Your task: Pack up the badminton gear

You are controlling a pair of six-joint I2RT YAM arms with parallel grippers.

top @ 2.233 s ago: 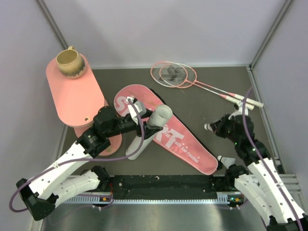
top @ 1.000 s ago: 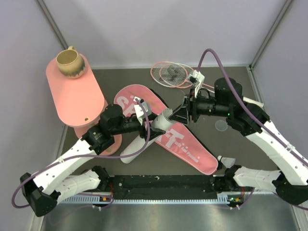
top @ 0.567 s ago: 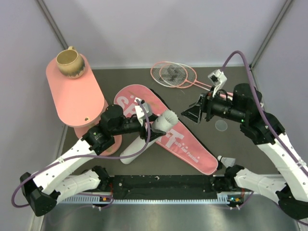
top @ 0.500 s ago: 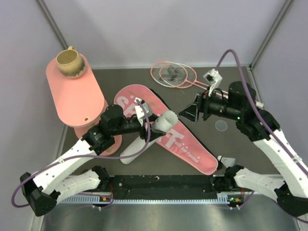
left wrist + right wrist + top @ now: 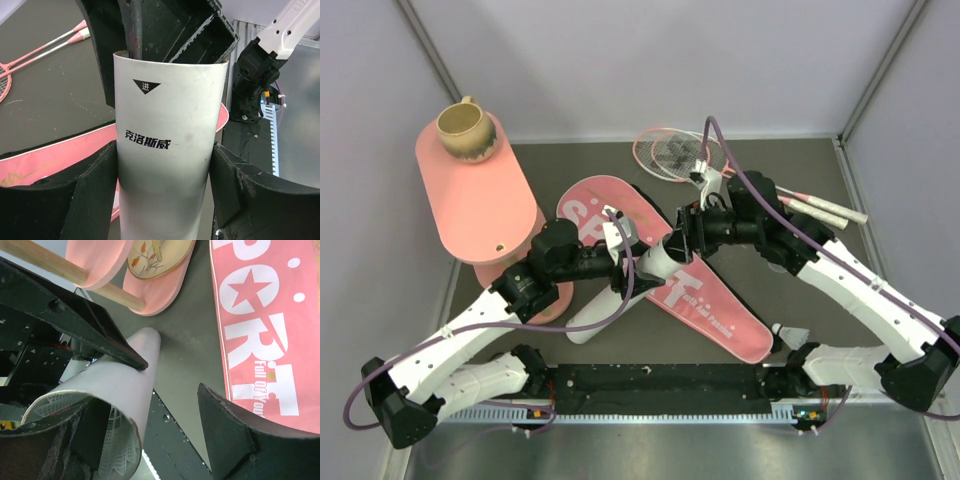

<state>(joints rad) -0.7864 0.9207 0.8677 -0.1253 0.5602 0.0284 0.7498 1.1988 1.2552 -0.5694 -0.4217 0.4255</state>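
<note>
Left gripper (image 5: 163,169) clamped on the tube (image 5: 167,115) mid-body, both fingers flat on its sides. Tube is tilted, closed end low near the table's (image 5: 480,205) base, open mouth raised over the bag (image 5: 715,305). Right gripper (image 5: 683,235) sits right at the mouth, jaws wide apart, gripping nothing. Shuttlecock (image 5: 120,452) feathers show just inside the rim. Bag lies flat on the floor mat, diagonal. Rackets (image 5: 678,155) are stacked at the back, untouched. One loose shuttlecock (image 5: 788,331) lies by the right arm's base. Mug (image 5: 465,130) is on the table top.
</note>
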